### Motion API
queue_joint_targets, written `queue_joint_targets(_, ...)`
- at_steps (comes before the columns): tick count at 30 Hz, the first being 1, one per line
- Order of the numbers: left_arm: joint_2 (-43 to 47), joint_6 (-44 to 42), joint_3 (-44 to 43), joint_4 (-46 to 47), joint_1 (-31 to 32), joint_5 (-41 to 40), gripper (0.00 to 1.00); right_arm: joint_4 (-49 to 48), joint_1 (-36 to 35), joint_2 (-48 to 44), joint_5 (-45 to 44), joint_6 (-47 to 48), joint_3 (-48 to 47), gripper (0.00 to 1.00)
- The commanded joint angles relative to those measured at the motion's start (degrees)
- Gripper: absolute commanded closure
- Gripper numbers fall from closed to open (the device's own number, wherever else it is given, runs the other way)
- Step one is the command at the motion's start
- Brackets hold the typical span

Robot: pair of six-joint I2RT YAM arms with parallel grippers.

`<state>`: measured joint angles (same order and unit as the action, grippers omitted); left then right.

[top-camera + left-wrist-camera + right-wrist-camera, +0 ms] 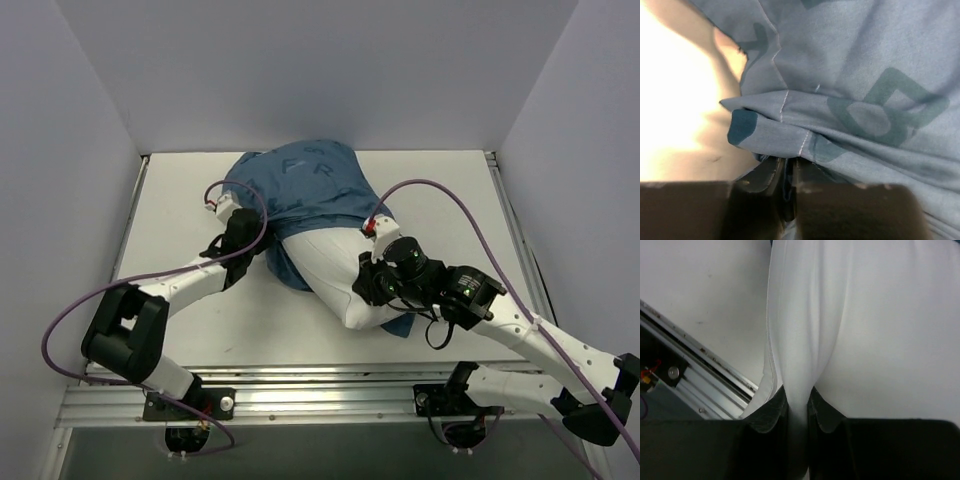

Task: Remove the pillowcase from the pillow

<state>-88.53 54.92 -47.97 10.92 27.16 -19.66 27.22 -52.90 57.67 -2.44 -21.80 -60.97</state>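
Note:
The dark blue lettered pillowcase (300,180) lies bunched at the back middle of the table, still over the far end of the white pillow (330,265), whose near end sticks out bare toward the front. My left gripper (240,232) is shut on a fold of the pillowcase's edge (785,145) at its left side. My right gripper (372,283) is shut on a pinch of the pillow's white cloth (799,385) at its near right end. A strip of blue fabric (400,325) shows under the pillow's near corner.
The white table top (180,200) is walled by white panels at the back and both sides. A metal rail (300,385) runs along the near edge, also seen in the right wrist view (700,370). Purple cables (450,200) loop above both arms.

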Motion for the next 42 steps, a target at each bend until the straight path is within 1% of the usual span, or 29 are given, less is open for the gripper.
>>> queue_joint_targets(1, 7.4, -4.0, 2.2, -4.8, -4.7, -5.1, 0.76, 0.0, -0.4, -2.7, 13.9, 2.1, 1.1, 0.86)
queue_joint_targets(2, 10.0, -5.2, 2.7, -7.4, -4.7, -2.8, 0.68, -0.9, -0.3, -3.1, 14.4, 2.2, 1.6, 0.77)
queue_joint_targets(3, 15.9, -8.2, 2.9, -9.0, -4.2, -1.0, 0.50, -1.7, 0.2, -3.2, 15.3, 2.2, 1.6, 0.62)
queue_joint_targets(4, 18.7, -10.2, 2.5, -13.3, -2.9, 1.2, 0.42, -3.2, 0.7, -3.3, 15.9, 2.7, 1.5, 0.56)
queue_joint_targets(5, 21.0, -12.6, 2.0, -14.8, -2.0, 2.1, 0.36, -3.8, 1.3, -2.6, 16.8, 3.3, 0.8, 0.49)
queue_joint_targets(6, 24.7, -18.0, 1.2, -16.0, -1.2, 3.3, 0.32, -4.2, 2.2, -1.9, 16.8, 3.6, 0.2, 0.39)
queue_joint_targets(9, 27.4, -28.0, -3.9, -19.9, 0.8, 10.0, 0.30, -4.4, 6.8, 1.6, 13.4, 3.8, -2.7, 0.26)
queue_joint_targets(11, 26.5, -32.9, -9.2, -21.2, 3.1, 13.8, 0.26, -5.5, 12.5, 3.4, 10.9, 3.1, -3.0, 0.23)
queue_joint_targets(12, 24.5, -38.3, -11.1, -21.4, 4.1, 14.9, 0.23, -6.1, 15.3, 3.8, 11.5, 2.6, -2.5, 0.20)
queue_joint_targets(13, 23.0, -41.0, -12.9, -21.7, 5.3, 15.7, 0.20, -7.9, 18.2, 4.0, 14.0, 2.3, -1.9, 0.19)
queue_joint_targets(14, 21.5, -43.8, -14.9, -22.1, 7.6, 16.6, 0.18, -9.0, 24.0, 4.5, 15.4, 2.1, -1.0, 0.18)
queue_joint_targets(15, 17.8, -48.8, -19.2, -22.7, 8.4, 19.5, 0.18, -10.0, 26.7, 4.8, 17.3, 2.1, 0.1, 0.16)
queue_joint_targets(17, 13.4, -53.1, -23.8, -25.1, 9.6, 23.6, 0.17, -11.6, 32.9, 6.1, 23.2, 2.4, 2.2, 0.16)
queue_joint_targets(18, 9.0, -56.6, -28.1, -25.6, 10.5, 25.8, 0.17, -12.0, 34.1, 6.4, 24.7, 2.4, 2.8, 0.16)
queue_joint_targets(20, 2.4, -60.0, -32.5, -27.4, 11.2, 27.7, 0.16, -13.4, 35.1, 6.3, 26.3, 1.9, 3.9, 0.14)
queue_joint_targets(21, 0.2, -61.0, -37.2, -28.0, 11.9, 29.7, 0.16, -13.7, 35.4, 6.2, 26.1, 1.5, 4.0, 0.14)
queue_joint_targets(23, -6.4, -63.9, -42.1, -31.3, 13.0, 31.3, 0.16, -14.0, 35.6, 5.9, 25.3, 1.3, 4.3, 0.13)
queue_joint_targets(25, -10.7, -65.9, -49.3, -35.8, 14.8, 32.4, 0.16, -13.7, 36.0, 6.0, 24.3, 1.1, 4.6, 0.12)
queue_joint_targets(26, -14.5, -67.4, -51.6, -37.5, 15.2, 32.9, 0.15, -13.7, 36.1, 6.0, 24.0, 1.1, 5.0, 0.12)
queue_joint_targets(28, -17.7, -67.5, -56.6, -41.0, 15.5, 35.1, 0.15, -13.8, 36.5, 6.1, 23.4, 1.1, 6.0, 0.11)
queue_joint_targets(32, -23.5, -67.9, -59.6, -43.8, 15.3, 37.2, 0.15, -14.6, 36.6, 7.3, 23.4, 0.8, 8.4, 0.09)
queue_joint_targets(33, -24.3, -67.7, -60.0, -44.7, 15.3, 36.6, 0.16, -15.5, 36.4, 7.5, 24.2, 0.7, 8.8, 0.09)
queue_joint_targets(35, -26.2, -66.9, -60.8, -44.8, 15.0, 34.7, 0.29, -16.4, 34.8, 8.6, 24.4, 0.5, 9.6, 0.09)
queue_joint_targets(36, -26.7, -66.3, -60.8, -44.3, 14.9, 33.6, 0.41, -17.2, 33.9, 9.0, 23.7, 0.4, 10.0, 0.09)
queue_joint_targets(37, -27.0, -65.6, -60.9, -44.0, 14.6, 32.6, 0.66, -17.5, 32.0, 9.7, 23.4, 0.4, 10.2, 0.08)
queue_joint_targets(39, -27.2, -63.2, -60.7, -42.0, 13.4, 31.9, 0.88, -19.2, 30.1, 10.8, 23.0, -0.3, 11.0, 0.08)
queue_joint_targets(40, -27.1, -62.3, -60.4, -41.1, 13.0, 31.7, 0.97, -19.7, 29.3, 12.2, 22.6, -0.5, 11.6, 0.09)
queue_joint_targets(41, -26.6, -61.0, -59.7, -40.0, 12.3, 31.8, 0.98, -20.3, 28.0, 12.9, 22.3, -0.7, 12.0, 0.16)
queue_joint_targets(42, -26.3, -60.5, -59.2, -38.1, 12.0, 31.7, 0.98, -21.7, 27.6, 13.7, 22.2, -0.9, 13.2, 0.27)
